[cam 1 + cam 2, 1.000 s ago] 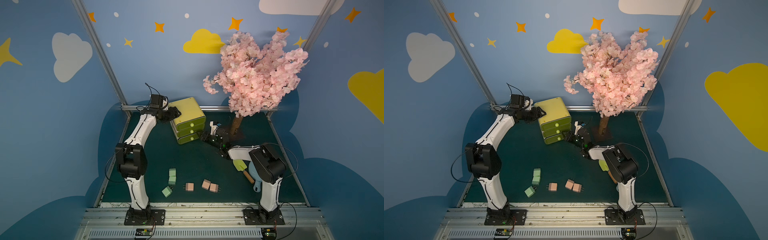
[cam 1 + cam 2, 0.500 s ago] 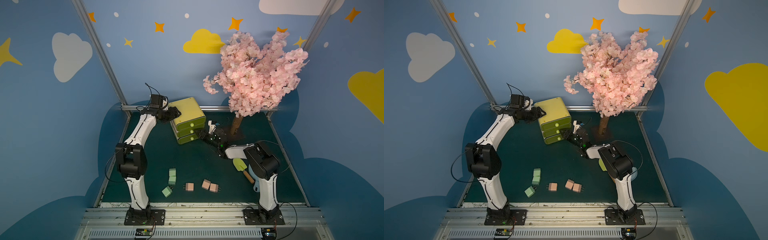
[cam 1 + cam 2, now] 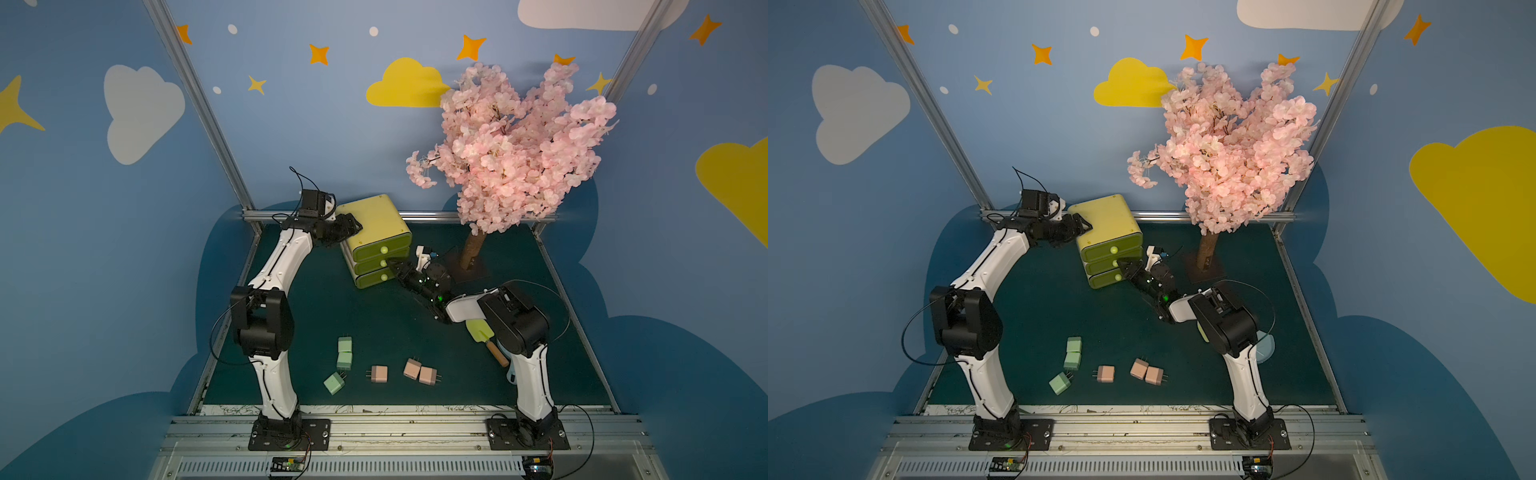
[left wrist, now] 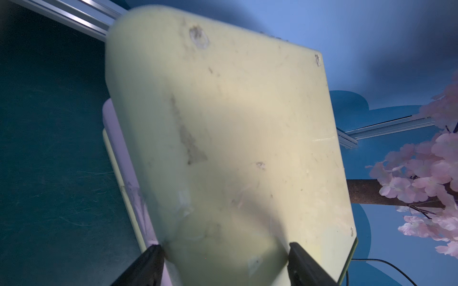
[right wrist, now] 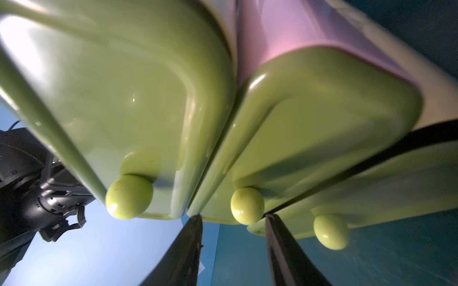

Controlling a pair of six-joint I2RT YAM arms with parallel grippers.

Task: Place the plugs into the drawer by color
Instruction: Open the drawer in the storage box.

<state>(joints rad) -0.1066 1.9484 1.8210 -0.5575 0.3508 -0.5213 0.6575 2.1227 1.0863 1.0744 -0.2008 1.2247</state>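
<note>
In both top views the chest (image 3: 372, 222) (image 3: 1106, 220) stands at the back of the mat (image 3: 374, 316), beside the tree (image 3: 511, 149). Its three drawer fronts are turned toward the right arm. The left gripper (image 3: 353, 226) rests open against the chest's top panel, on the side away from the tree. The right gripper (image 3: 392, 264) sits low at the chest's front, level with the middle drawer. Well apart from the chest, near the mat's front edge, lie three green plugs (image 3: 344, 360) (two touching in a column, the third just below them, tilted). To their right are three pink plugs (image 3: 412, 369), one alone and two touching. A spatula (image 3: 480, 330) lies partly under the right arm.

In the left wrist view, the chest's (image 4: 235, 136) scuffed pale panel fills most of the frame, blurred. The two black fingers (image 4: 148, 262) stand wide apart at the bottom of the frame, open against it.

In the right wrist view, the three fronts fan out, each with a round knob. The fingers (image 5: 190, 247) straddle the middle knob (image 5: 246, 205) and are parted wider than it. One finger is just beside the knob and the other stands off with a clear gap, so nothing is pinched. The top knob (image 5: 128, 196) and bottom knob (image 5: 330, 231) lie outside the jaws.
</note>
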